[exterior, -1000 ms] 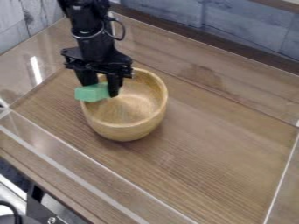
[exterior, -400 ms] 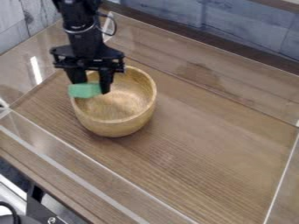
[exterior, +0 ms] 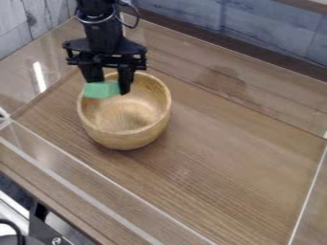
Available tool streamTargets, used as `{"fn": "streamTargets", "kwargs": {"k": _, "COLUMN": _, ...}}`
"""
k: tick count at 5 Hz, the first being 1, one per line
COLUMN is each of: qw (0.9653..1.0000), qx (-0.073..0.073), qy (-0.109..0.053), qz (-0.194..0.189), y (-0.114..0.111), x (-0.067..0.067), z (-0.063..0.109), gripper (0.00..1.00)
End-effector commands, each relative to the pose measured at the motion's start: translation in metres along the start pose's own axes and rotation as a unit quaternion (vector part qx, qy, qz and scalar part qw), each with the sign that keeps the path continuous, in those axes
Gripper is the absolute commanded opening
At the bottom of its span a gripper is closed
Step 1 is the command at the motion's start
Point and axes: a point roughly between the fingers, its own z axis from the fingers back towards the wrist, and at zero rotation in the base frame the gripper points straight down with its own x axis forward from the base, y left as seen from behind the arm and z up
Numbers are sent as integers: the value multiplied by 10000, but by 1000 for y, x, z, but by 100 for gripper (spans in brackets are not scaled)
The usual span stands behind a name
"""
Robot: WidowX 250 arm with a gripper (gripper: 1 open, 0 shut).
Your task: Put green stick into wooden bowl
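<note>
The bowl sits left of centre in the frame on the wood-grain counter. Its hollow shows pale bare wood; nothing lies on its floor. The stick hangs at the bowl's upper-left rim, its green end showing just over the rim's edge, partly above the hollow, not resting inside. The black hand comes down from the upper left of the frame, pointing straight down, and is clamped on the stick, fingers to either side of it.

The bowl's upper-left wall is right under the hand; whether the stick touches the rim cannot be told. To the right and lower right of the bowl the counter is a wide open stretch of wood. Clear panels wall the counter, one running along the lower left near the bowl, another down the right edge of the frame, well apart from it. A tiled wall stands at the upper right.
</note>
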Motion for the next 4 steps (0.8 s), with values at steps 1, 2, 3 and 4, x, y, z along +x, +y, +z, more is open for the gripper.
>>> {"fn": "streamTargets", "kwargs": {"k": 1, "qw": 9997, "qx": 5, "qy": -206, "qz": 91, "y": -2, "x": -2, "z": 14, "gripper": 0}}
{"fn": "streamTargets", "kwargs": {"k": 2, "qw": 9998, "qx": 3, "qy": -191, "qz": 86, "y": -7, "x": 8, "z": 15, "gripper": 0}}
{"fn": "streamTargets", "kwargs": {"k": 3, "qw": 9998, "qx": -4, "qy": -174, "qz": 71, "y": -12, "x": 18, "z": 15, "gripper": 0}}
{"fn": "streamTargets", "kwargs": {"k": 4, "qw": 9998, "qx": -13, "qy": -154, "qz": 145, "y": -12, "x": 22, "z": 7, "gripper": 100}}
